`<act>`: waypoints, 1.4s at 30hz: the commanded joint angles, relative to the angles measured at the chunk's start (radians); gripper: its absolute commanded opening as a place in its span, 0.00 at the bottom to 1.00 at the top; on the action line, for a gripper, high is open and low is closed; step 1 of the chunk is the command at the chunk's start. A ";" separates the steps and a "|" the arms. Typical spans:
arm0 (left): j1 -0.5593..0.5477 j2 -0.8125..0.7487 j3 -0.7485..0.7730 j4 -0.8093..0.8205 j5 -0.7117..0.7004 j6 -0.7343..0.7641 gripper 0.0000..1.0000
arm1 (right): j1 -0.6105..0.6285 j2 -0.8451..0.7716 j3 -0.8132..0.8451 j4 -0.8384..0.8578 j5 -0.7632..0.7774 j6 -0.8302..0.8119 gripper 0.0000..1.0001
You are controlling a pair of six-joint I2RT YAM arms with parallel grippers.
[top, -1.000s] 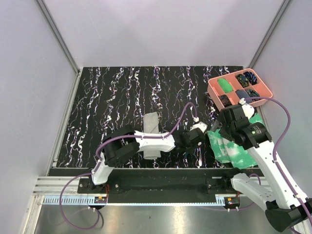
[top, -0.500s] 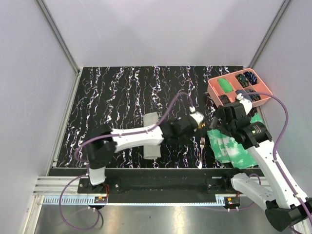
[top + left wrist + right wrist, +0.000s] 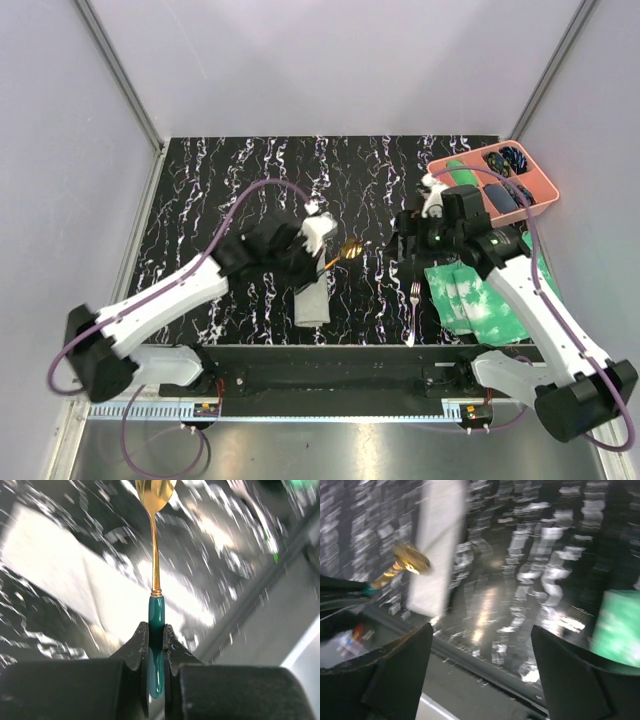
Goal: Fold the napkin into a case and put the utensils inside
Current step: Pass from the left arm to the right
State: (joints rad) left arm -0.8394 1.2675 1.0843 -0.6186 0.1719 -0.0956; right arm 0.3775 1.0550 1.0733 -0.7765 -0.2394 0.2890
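The napkin lies folded into a narrow grey case [image 3: 312, 300] near the table's front edge, its far end hidden under my left arm. My left gripper [image 3: 322, 255] hovers over it, shut on the teal handle of a gold spoon [image 3: 349, 250]. In the left wrist view the jaws of the gripper [image 3: 155, 630] pinch the handle and the spoon [image 3: 155, 555] points away over the blurred cloth [image 3: 75, 570]. A fork [image 3: 414, 300] lies on the table to the right. My right gripper [image 3: 404, 262] hangs open and empty high over the table behind the fork; its view shows the spoon [image 3: 410, 560] and case [image 3: 440, 545].
A pink compartmented tray [image 3: 548, 190] with dark items and a green one stands at the back right. A green-and-white mottled sheet [image 3: 470, 300] lies under the right arm, also seen as a green blur [image 3: 620, 625] in the right wrist view. A dark rail runs along the front edge.
My left gripper closed on the spoon near the fork, lifted it and swung left to above the case. The right arm moved left from the tray toward the table's middle.
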 commanded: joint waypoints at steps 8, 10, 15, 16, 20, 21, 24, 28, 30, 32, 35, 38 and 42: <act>-0.023 -0.290 -0.124 -0.159 0.241 0.231 0.00 | 0.095 0.301 0.108 0.013 -0.733 -0.192 0.63; -0.024 -0.287 -0.133 -0.161 0.252 0.237 0.00 | 0.129 0.328 0.116 0.032 -0.752 -0.188 0.62; -0.026 -0.283 -0.130 -0.161 0.275 0.238 0.00 | 0.175 0.405 0.145 0.037 -0.802 -0.200 0.51; -0.027 -0.284 -0.130 -0.162 0.264 0.240 0.00 | 0.181 0.425 0.146 0.042 -0.807 -0.198 0.47; -0.026 -0.295 -0.126 -0.164 0.256 0.243 0.00 | 0.219 0.457 0.151 0.046 -0.827 -0.205 0.34; -0.026 -0.296 -0.127 -0.165 0.262 0.244 0.00 | 0.221 0.464 0.152 0.046 -0.837 -0.200 0.26; -0.024 -0.307 -0.118 -0.155 0.189 0.217 0.00 | 0.227 0.464 0.154 0.066 -0.882 -0.188 0.00; 0.183 -0.338 -0.106 -0.087 0.132 -0.048 0.43 | 0.227 0.390 0.113 0.186 -0.731 -0.026 0.00; 0.284 -0.423 -0.136 -0.012 0.098 -0.192 0.69 | 0.224 0.328 0.033 0.348 -0.629 0.177 0.00; 0.381 -0.538 -0.219 0.035 0.040 -0.404 0.79 | 0.216 0.292 -0.054 0.502 -0.534 0.319 0.00; 0.392 -0.676 -0.351 0.128 -0.195 -0.669 0.97 | 0.219 0.251 -0.157 0.723 -0.399 0.547 0.00; 0.398 -0.741 -0.457 0.264 -0.221 -0.849 0.99 | 0.224 0.208 -0.293 1.033 -0.296 0.748 0.00; 0.398 -0.723 -0.538 0.484 -0.186 -0.998 0.99 | 0.248 0.229 -0.331 1.181 -0.242 0.848 0.00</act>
State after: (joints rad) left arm -0.4454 0.5209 0.6006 -0.4271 0.0360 -0.8425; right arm 0.5980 1.2907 0.7624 0.0620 -0.6079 0.9211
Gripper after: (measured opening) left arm 0.984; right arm 0.014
